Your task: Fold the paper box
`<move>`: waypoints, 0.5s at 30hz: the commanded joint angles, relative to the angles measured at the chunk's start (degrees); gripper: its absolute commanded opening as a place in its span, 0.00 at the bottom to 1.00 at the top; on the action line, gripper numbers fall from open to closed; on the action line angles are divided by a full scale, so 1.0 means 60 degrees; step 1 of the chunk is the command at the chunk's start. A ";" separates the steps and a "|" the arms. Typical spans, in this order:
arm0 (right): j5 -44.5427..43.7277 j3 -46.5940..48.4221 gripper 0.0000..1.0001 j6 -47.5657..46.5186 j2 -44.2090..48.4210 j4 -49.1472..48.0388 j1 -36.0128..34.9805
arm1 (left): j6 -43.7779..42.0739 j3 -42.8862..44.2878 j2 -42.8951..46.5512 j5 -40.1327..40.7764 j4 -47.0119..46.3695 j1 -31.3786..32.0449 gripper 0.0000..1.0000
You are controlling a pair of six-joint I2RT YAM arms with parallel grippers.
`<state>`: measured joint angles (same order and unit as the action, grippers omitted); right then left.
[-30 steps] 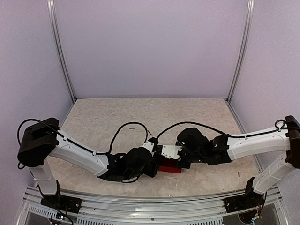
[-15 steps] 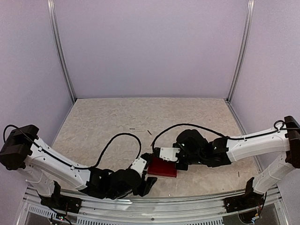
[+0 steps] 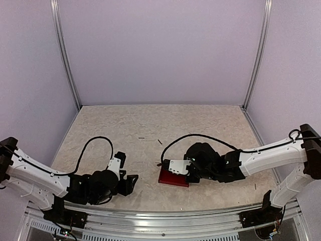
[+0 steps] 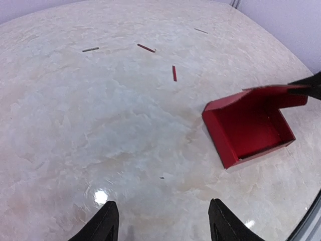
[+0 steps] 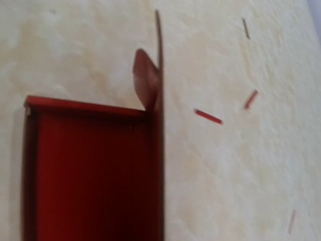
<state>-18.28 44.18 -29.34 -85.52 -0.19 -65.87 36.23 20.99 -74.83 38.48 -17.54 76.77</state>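
The paper box [image 3: 173,178] is a bright red open tray lying on the table just right of centre. In the left wrist view the box [image 4: 248,130] has one long flap standing up. My right gripper [image 3: 169,170] is over the box's far side, and its black fingers [image 4: 310,85] pinch that raised flap. In the right wrist view the box [image 5: 90,170] fills the lower left with the flap edge-on up the middle; my own fingers do not show there. My left gripper [image 3: 131,182] is open and empty [image 4: 163,223], low over bare table to the left of the box.
Small red scraps [image 4: 146,47] [image 4: 174,73] [image 5: 208,116] and thin dark slivers [image 4: 90,49] [image 3: 142,137] lie on the marble tabletop beyond the box. Lilac walls enclose the table, and a metal rail [image 3: 165,221] runs along the near edge.
My left arm has pulled away from the box, swinging left, with its gripper open. The right gripper and the box have shifted slightly left.
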 commanded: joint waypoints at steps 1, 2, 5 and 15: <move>-0.0741 0.0310 0.00 -0.0131 -0.0282 -0.0323 0.0377 | -0.1811 0.0081 0.0427 -0.1078 -0.1139 -0.1615 0.62; -0.0534 0.0469 0.00 -0.0016 -0.0292 -0.0228 0.0583 | -0.2272 0.0140 0.0415 -0.1445 -0.1395 -0.2015 0.63; 0.0311 0.1213 0.00 0.0629 -0.0562 0.0539 0.1426 | -0.3299 0.0550 0.0209 -0.2956 -0.1921 -0.3211 0.63; 0.3354 0.3048 0.00 0.2238 -0.1229 0.2852 0.3485 | -0.6292 0.4837 -0.3032 -0.9020 -0.0606 -0.5694 0.61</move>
<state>-5.74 60.18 -19.81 -92.09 9.89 -45.84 8.54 41.19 -86.00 2.72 -25.82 45.41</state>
